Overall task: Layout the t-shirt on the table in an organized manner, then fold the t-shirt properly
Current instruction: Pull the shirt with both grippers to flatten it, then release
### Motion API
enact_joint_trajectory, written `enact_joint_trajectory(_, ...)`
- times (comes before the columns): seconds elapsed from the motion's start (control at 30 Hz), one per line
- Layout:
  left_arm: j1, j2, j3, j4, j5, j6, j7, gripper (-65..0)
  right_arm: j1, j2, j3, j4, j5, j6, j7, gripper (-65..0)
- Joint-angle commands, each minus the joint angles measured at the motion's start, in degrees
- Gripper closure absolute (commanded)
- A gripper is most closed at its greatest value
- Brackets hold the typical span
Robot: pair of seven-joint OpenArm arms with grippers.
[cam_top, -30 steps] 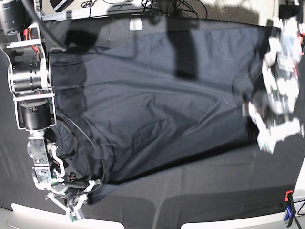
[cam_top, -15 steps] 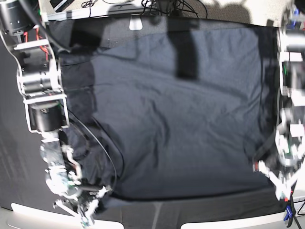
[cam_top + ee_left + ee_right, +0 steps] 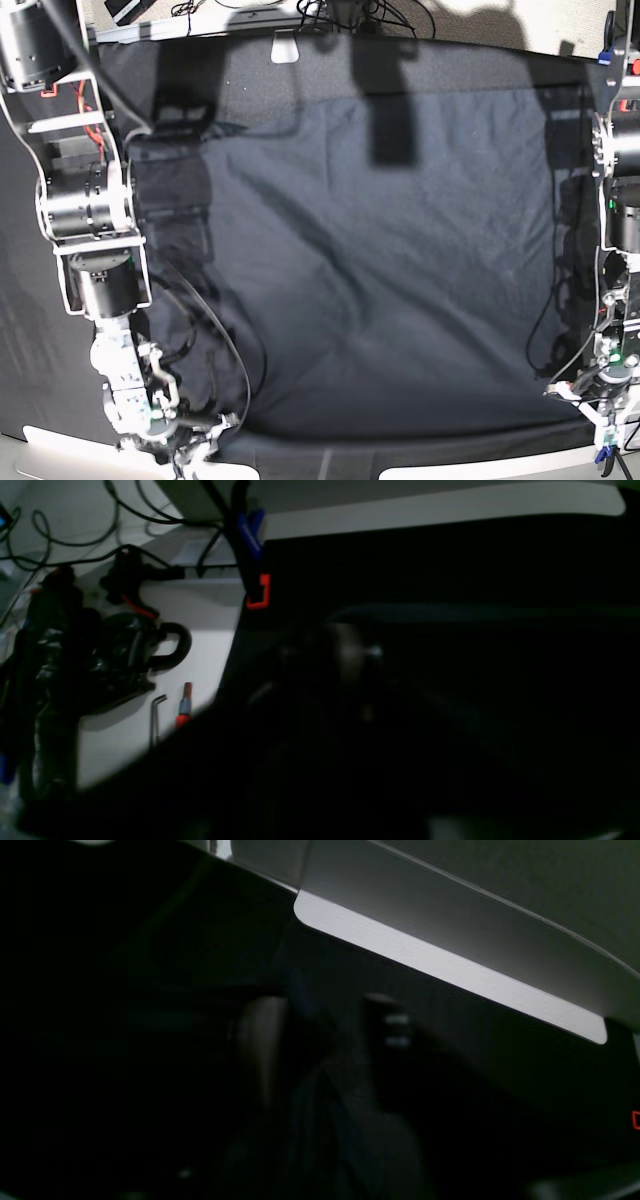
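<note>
The dark charcoal t-shirt lies spread wide and mostly flat over the black table cloth, with its near edge close to the table's pale front rim. My right gripper is at the shirt's near left corner. In the dark right wrist view its fingers stand around bunched cloth. My left gripper is at the shirt's near right corner and seems shut on the hem. The left wrist view is too dark to show the fingers clearly.
A blue and orange clamp grips the table edge and also shows at the near right corner in the base view. A hex key and a red-tipped tool lie on the pale surface beside the table. Cables run behind the far edge.
The left gripper moved toward the front edge, drawing the shirt with it. The left gripper came down from the middle right to the near right corner, and the shirt now lies wider and flatter.
</note>
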Motion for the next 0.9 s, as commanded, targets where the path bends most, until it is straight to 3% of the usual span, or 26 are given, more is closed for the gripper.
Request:
enact_joint_trajectory(0.0,-2.4,-0.9,-0.3,0.9,0.3,0.9,-1.9,-20.3,3.0,0.2,0.2,1.0,0.0,-0.3,2.1,-33.7)
enact_joint_trajectory(0.07,-2.4,-0.9,-0.3,0.9,0.3,0.9,-1.8,-25.4,3.3,-0.1,0.2,1.0,0.0,-0.3,2.1,-33.6)
enact_joint_trajectory(0.33,-2.4,-1.0,-0.3,0.9,-0.2,0.9,1.1,-25.4,3.9,-0.2,0.2,1.0,0.0,-0.4,1.8,-33.6)
enact_joint_trajectory(0.47,-2.0,-1.0,-0.3,0.9,-3.6,0.8,5.7,-25.4,3.9,0.1,0.2,1.0,0.5,-0.3,-3.0,-33.5)
enact_joint_trajectory(0.57,0.0,-1.1,-0.3,1.8,-4.0,-1.2,6.9,-24.7,3.5,1.3,0.2,1.6,1.9,0.4,-7.4,-32.6)
enact_joint_trajectory(0.7,6.8,-1.3,-0.4,8.2,-5.0,-1.9,6.8,-23.0,2.4,5.0,0.2,4.7,6.4,6.3,-11.2,-32.4)
enact_joint_trajectory(0.87,17.9,-1.3,-1.2,23.8,-5.0,-1.4,8.7,-23.0,-0.9,10.8,0.3,13.5,15.2,15.8,-19.1,-32.4)
